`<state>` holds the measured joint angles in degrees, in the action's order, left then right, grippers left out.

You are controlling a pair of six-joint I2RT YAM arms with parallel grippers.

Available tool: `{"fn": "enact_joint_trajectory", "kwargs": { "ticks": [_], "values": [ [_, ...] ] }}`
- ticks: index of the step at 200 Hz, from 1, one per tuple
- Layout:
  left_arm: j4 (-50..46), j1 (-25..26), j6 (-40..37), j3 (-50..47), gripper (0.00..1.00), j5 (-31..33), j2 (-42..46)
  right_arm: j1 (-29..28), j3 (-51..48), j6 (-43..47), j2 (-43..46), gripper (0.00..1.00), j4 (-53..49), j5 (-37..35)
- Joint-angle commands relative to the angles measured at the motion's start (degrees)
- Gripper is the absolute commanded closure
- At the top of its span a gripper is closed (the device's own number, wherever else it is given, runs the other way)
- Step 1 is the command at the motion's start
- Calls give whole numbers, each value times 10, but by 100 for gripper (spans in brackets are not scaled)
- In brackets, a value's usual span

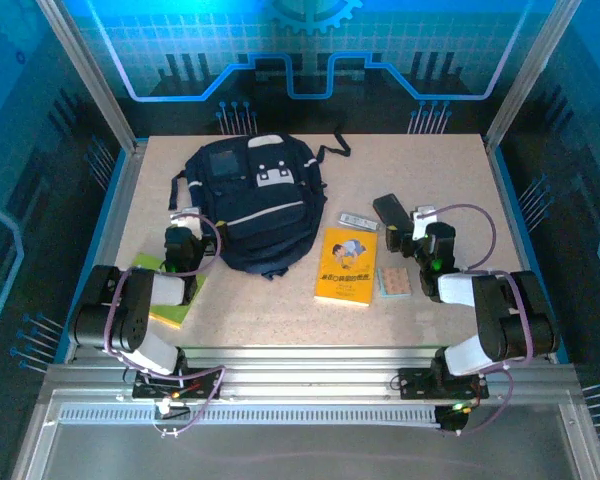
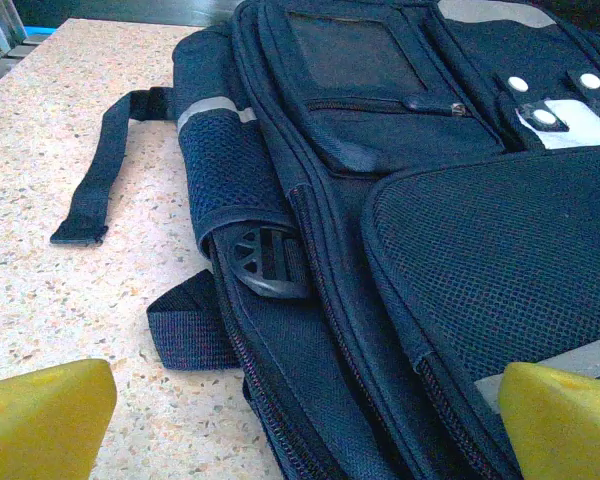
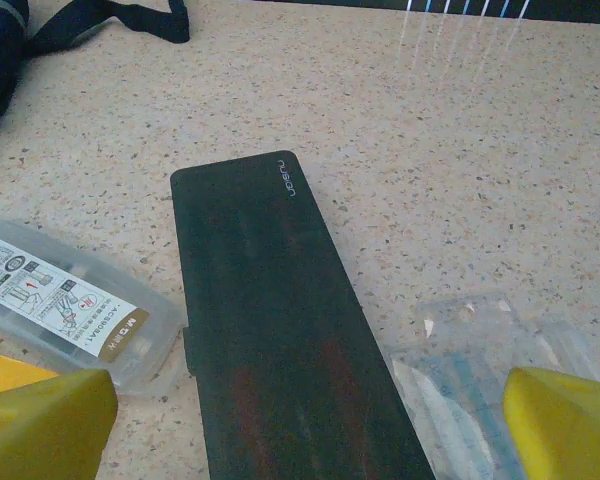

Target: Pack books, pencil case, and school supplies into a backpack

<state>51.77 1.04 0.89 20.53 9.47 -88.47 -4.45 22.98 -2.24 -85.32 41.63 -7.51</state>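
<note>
We are aiming our spread right end effector (image 3: pixel 302 425) at the flat black oblong pencil case (image 3: pixel 270 300), a pinch likely next, left end effector (image 2: pixel 300 425) likewise spread.

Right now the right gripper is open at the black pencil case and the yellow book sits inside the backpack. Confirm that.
One thing is wrong. The yellow book is not inside the backpack; the top external view shows it flat on the table, right of the backpack. The rest holds: the right gripper is open at the black pencil case.
</note>
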Motion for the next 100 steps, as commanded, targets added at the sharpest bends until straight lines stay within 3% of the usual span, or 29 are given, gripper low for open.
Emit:
{"fn": "enact_joint_trajectory", "kwargs": {
  "ticks": [1, 100],
  "values": [
    [14, 4, -10, 12, 1, -13, -6, 5, 14, 11, -6, 0, 21, -10],
    [13, -3, -7, 13, 1, -25, -5, 6, 14, 11, -6, 0, 21, -7]
  ]
}}
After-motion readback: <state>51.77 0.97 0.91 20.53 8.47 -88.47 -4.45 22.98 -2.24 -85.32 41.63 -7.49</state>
